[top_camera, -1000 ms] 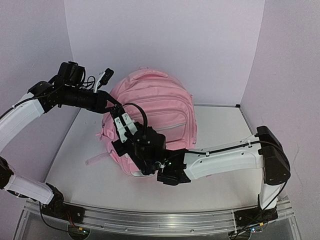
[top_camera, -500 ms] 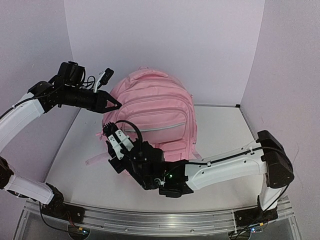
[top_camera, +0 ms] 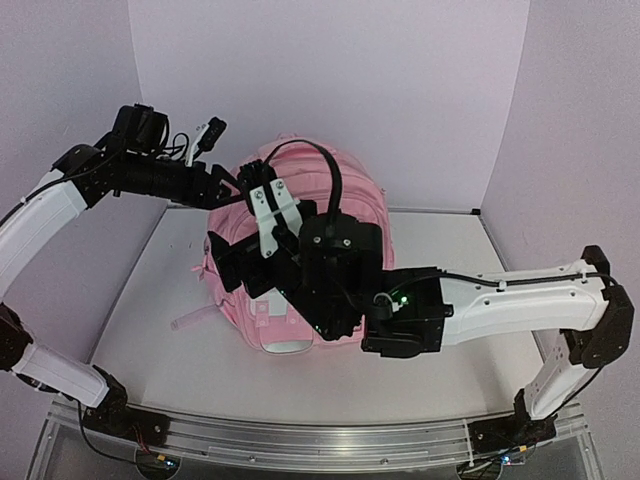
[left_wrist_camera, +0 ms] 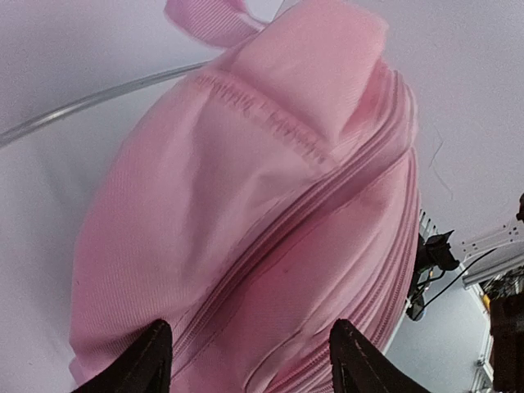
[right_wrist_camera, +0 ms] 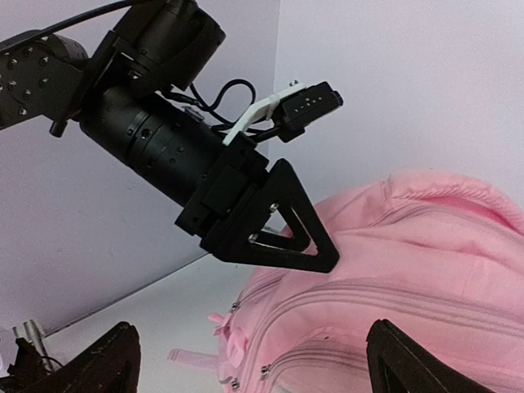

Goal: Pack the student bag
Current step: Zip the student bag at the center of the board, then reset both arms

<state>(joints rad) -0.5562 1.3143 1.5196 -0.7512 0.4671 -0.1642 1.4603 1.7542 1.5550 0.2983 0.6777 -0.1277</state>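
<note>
The student bag (top_camera: 362, 197) is a large light-pink backpack lying on the white table, with much of it hidden behind my right wrist. My left gripper (top_camera: 228, 190) sits at the bag's upper left edge. In the left wrist view it (left_wrist_camera: 250, 364) is open, its fingertips spread over the pink fabric and zip lines (left_wrist_camera: 246, 205). My right gripper (top_camera: 235, 268) hangs raised above the bag's front. In the right wrist view it (right_wrist_camera: 254, 368) is open and holds nothing. That view shows the bag (right_wrist_camera: 409, 262) below and the left gripper's black fingers (right_wrist_camera: 286, 233) against its top.
Pale purple walls close in the left, back and right sides. The white table (top_camera: 140, 300) shows to the left of the bag, with a loose pink strap (top_camera: 190, 320) lying on it. A metal rail (top_camera: 300, 440) runs along the near edge.
My right gripper has opened wide and risen from the bag's lower front to above it. My left gripper has opened at the bag's top and shifted slightly.
</note>
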